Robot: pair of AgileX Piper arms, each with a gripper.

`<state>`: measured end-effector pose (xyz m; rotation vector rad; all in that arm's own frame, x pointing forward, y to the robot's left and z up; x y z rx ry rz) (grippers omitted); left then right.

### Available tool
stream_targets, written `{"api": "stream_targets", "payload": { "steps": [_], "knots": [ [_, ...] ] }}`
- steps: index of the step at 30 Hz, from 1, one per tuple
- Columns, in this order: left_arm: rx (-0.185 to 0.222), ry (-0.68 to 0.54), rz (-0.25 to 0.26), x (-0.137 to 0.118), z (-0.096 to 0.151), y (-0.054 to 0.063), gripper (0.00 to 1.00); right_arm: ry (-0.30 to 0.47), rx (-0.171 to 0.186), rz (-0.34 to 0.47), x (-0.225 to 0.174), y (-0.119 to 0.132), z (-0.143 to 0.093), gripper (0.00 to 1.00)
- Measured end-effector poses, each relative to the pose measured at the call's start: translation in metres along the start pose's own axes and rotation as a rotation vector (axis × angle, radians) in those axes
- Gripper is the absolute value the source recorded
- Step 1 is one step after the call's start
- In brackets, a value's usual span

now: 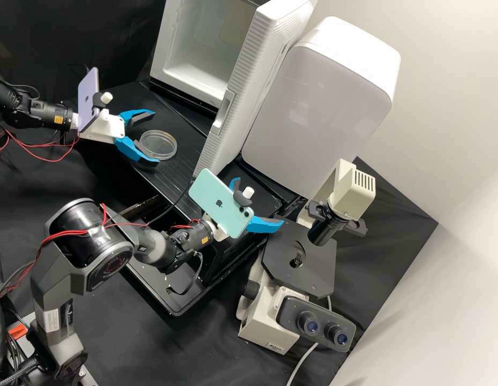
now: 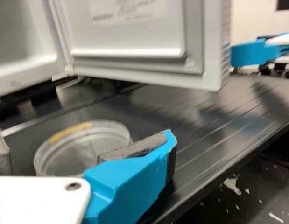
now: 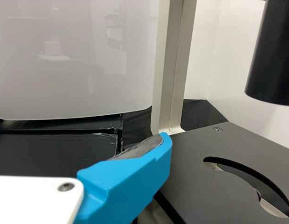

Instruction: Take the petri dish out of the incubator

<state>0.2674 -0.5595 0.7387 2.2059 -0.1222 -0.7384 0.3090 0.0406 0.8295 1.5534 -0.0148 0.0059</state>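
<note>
On the black desk (image 1: 184, 171) the white incubator (image 1: 195, 48) stands with its door open. Near the microscope (image 1: 291, 300), the right hand (image 1: 261, 210) is open and holds nothing. The left hand (image 1: 151, 136) is open, one finger at each side of the petri dish (image 1: 158, 144), which lies on the desk outside the incubator.

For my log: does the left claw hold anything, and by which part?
Nothing. The left claw is open; the petri dish lies free on the tray.

Dark grey arms (image 1: 157, 249), red cables (image 1: 29, 146); left hand (image 1: 155, 136), right hand (image 1: 267, 224): white, blue fingers (image 1: 132, 149).
</note>
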Motion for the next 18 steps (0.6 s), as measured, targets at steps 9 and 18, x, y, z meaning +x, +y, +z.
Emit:
{"api": "stream_targets", "payload": {
  "steps": [9, 18],
  "knots": [
    [0.010, -0.056, 0.204, -0.012, 0.008, 0.011, 1.00, 0.000, 0.000, 0.000, 0.000, 0.000, 0.000, 1.00],
    [-0.038, -0.067, 0.284, -0.018, 0.005, 0.014, 1.00, 0.000, 0.000, 0.000, 0.000, 0.000, 0.000, 1.00]
  ]
}}
